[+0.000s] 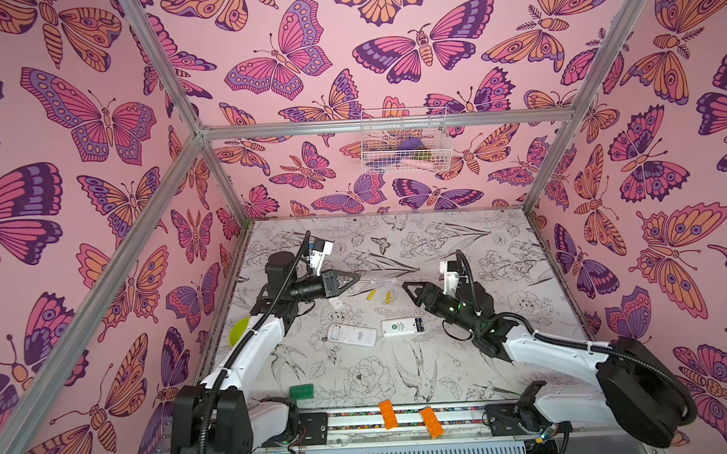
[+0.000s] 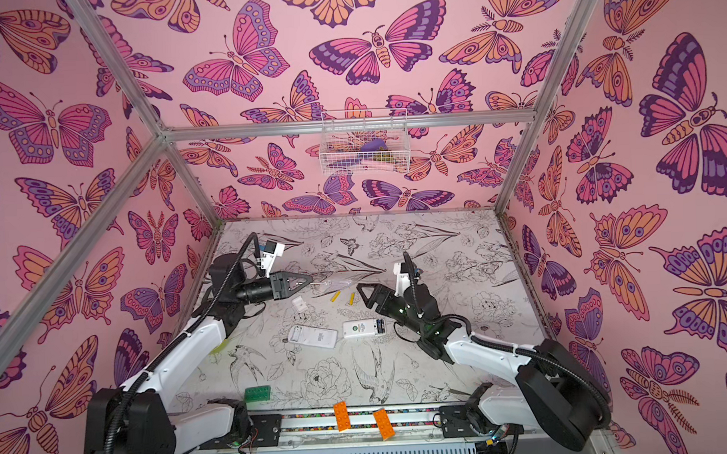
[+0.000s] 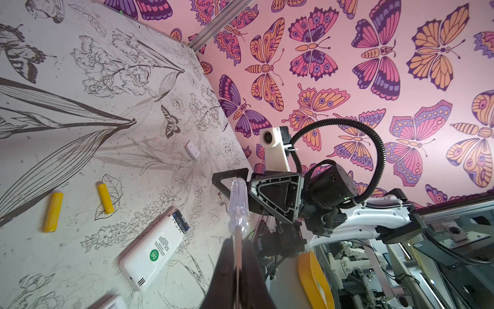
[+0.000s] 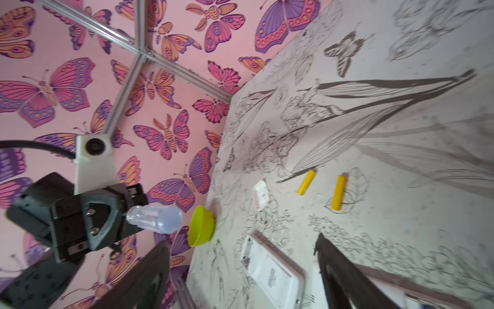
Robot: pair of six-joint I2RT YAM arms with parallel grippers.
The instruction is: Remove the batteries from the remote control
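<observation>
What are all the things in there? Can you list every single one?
remotes: 2, white, side by side in the middle of the table
yellow batteries: 2, yellow, loose on the table behind the remotes
black batteries: 2, black, inside the right-hand remote
battery covers: 2, white, one left of the yellow batteries, one farther off in the left wrist view
screwdriver: 1, clear handle, gripped by its shaft
bowl: 1, lime green, left table edge
toy bricks: 3, one green at the table front, two orange on the front rail
wire basket: 1, white, back wall
left pincer: 1, black, shut on the screwdriver
right pincer: 1, black, open, empty
</observation>
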